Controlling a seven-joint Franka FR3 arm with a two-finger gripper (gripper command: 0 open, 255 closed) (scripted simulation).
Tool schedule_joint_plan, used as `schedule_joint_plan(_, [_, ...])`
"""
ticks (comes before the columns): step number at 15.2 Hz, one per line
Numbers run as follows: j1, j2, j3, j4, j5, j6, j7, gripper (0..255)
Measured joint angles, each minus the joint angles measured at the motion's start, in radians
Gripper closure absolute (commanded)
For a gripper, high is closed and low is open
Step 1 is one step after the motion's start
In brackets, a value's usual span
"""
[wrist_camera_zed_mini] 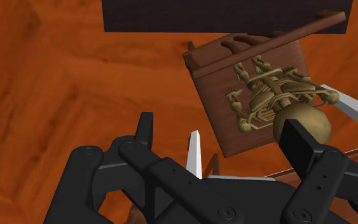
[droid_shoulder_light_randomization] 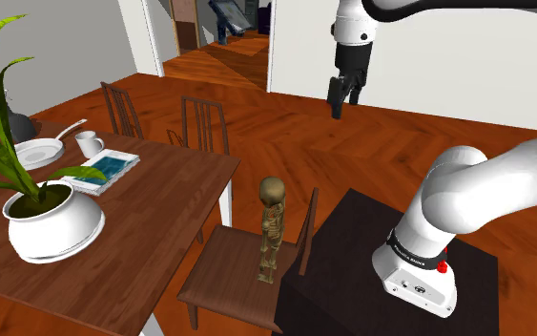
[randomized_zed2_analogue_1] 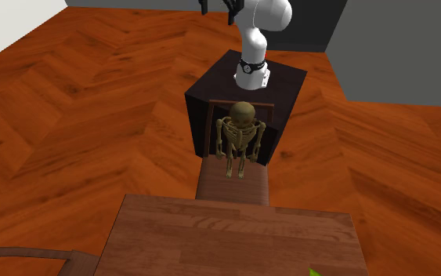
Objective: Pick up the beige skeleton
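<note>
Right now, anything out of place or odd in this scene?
One thing: the beige skeleton stands upright on the seat of the wooden chair, beside the dining table rather than on it. Nothing looks spilled, tipped or broken. The gripper hangs open, high above the chair.

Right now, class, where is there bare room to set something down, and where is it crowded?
Bare: the table between the white plant pot and its edge by the chair; also the chair's seat on the table side of the skeleton. Crowded: the table's far end, with mug, book and pan.
</note>
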Motion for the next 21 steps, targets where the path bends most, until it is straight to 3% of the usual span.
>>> schedule_joint_plan(2, [-0.002,0.002,0.002,-0.012,0.006,0.014,0.013,0])
schedule_joint_plan(7, [-0.02,0.067,0.02,-0.104,0.065,0.169,0.132,0])
schedule_joint_plan(13, [-0.034,0.193,0.05,-0.204,0.148,0.402,0.283,0])
schedule_joint_plan(21, [-0.034,0.463,0.082,-0.244,0.268,0.738,0.445,0])
